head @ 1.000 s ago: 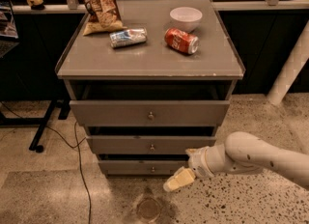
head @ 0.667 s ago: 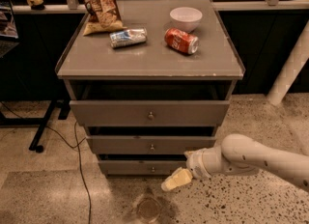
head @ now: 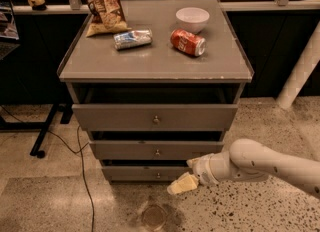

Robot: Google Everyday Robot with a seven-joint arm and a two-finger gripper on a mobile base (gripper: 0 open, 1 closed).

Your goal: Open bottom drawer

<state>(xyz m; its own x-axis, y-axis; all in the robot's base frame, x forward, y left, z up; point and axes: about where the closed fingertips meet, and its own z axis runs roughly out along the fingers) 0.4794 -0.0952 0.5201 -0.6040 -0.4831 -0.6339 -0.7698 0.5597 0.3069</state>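
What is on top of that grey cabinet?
Chip bag, silver can, red can, white bowl; anything under the bag is covered. The gripper hangs by the bottom drawer.

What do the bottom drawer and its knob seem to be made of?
The bottom drawer: probably painted wood, matte grey, no shine. Its knob: likely metal, from its small bright glint. The gripper hangs just right of the knob.

- The gripper (head: 182, 177) hangs low at the right end of the bottom drawer (head: 135, 172), near its knob (head: 158, 175)
- The top drawer (head: 115, 117) stands furthest out
- On the counter (head: 155, 63): chip bag (head: 102, 3), silver can (head: 132, 39), red can (head: 187, 42), white bowl (head: 192, 18)
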